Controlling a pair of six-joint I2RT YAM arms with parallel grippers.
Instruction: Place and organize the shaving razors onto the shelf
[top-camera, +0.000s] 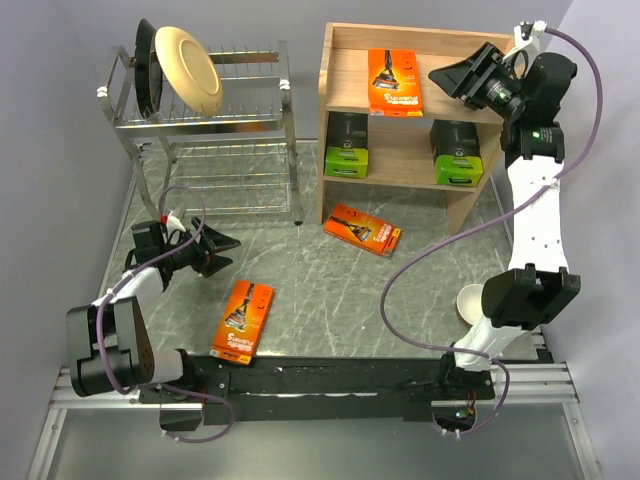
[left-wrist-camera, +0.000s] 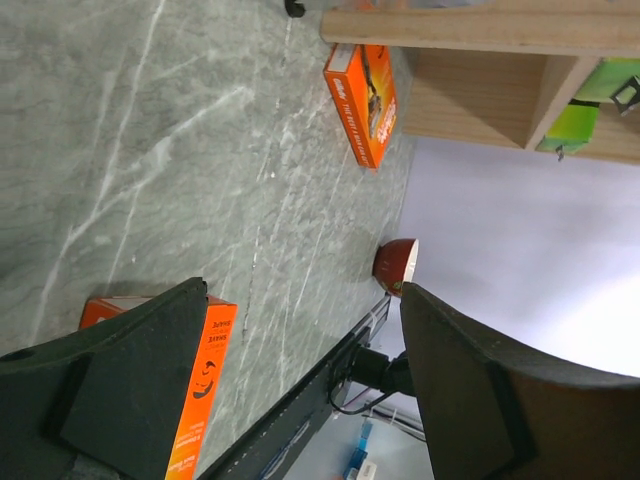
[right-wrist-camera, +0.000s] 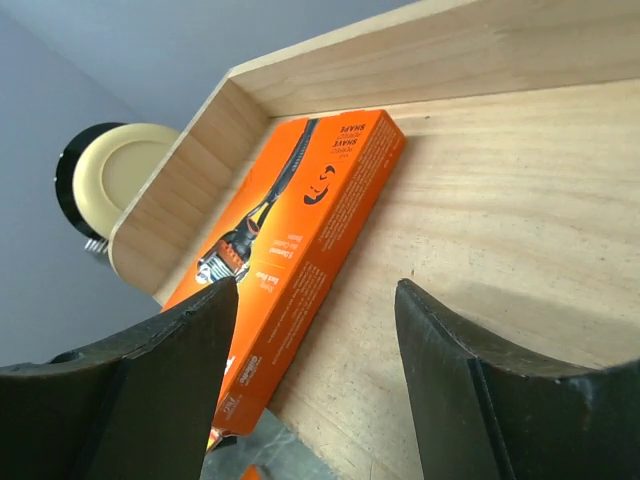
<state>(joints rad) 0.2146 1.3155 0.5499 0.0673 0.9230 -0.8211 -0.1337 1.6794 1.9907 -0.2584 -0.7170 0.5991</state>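
The wooden shelf (top-camera: 400, 166) stands at the back right. One orange razor pack (top-camera: 394, 82) lies on its top tier, also in the right wrist view (right-wrist-camera: 300, 230). Two black packs with green ends (top-camera: 347, 145) (top-camera: 455, 152) sit on the lower tier. A second orange pack (top-camera: 362, 229) lies on the table in front of the shelf. A third (top-camera: 243, 317) lies near the front. My right gripper (top-camera: 448, 88) (right-wrist-camera: 316, 285) is open and empty above the top tier, right of the pack. My left gripper (top-camera: 228, 254) (left-wrist-camera: 305, 290) is open and empty, low at the left, up-left of the front pack (left-wrist-camera: 205, 370).
A chrome dish rack (top-camera: 215, 150) with a cream plate (top-camera: 185, 65) and a dark plate (top-camera: 147, 70) stands at the back left. A small bowl (top-camera: 470, 300) sits by the right arm's base. A purple cable loops over the table on the right.
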